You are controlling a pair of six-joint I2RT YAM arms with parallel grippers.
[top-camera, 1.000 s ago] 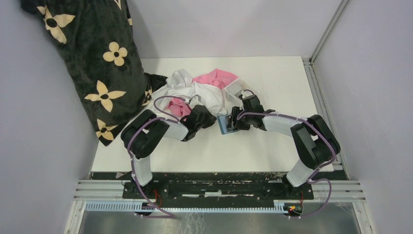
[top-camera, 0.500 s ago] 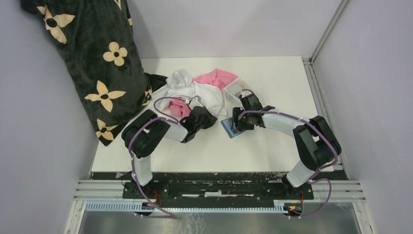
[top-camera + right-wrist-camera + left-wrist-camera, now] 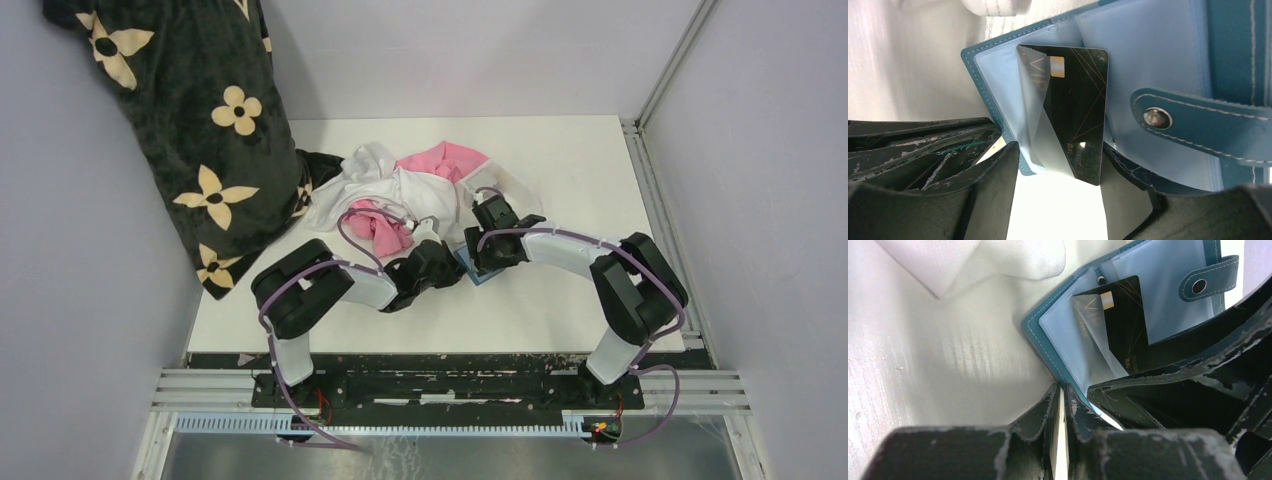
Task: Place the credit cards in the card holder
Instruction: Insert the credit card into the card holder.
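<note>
Right gripper point(image 3: 1060, 150): jaws wide, one either side of the black credit card's point(image 3: 1073, 115) exposed end, no clear pinch.

The card is at 12 o'clock from the gripper, angled, top end tucked under a clear sleeve point(image 3: 1030, 125) of the open teal card holder point(image 3: 1233, 30). Its lower end sticks out past the holder's edge. Snap strap point(image 3: 1188, 117) is at 3 o'clock of the card.

Left gripper point(image 3: 1062, 387): nearly closed, at the holder's near edge. Can't tell if it pinches the cover.

Holder lies mid-bench point(image 3: 560, 300), clothes pile point(image 3: 400, 185) at 11 o'clock.

Progress, my read: one card started but not seated, needs pushing home. No other cards in view, so the remaining count is unknown.
</note>
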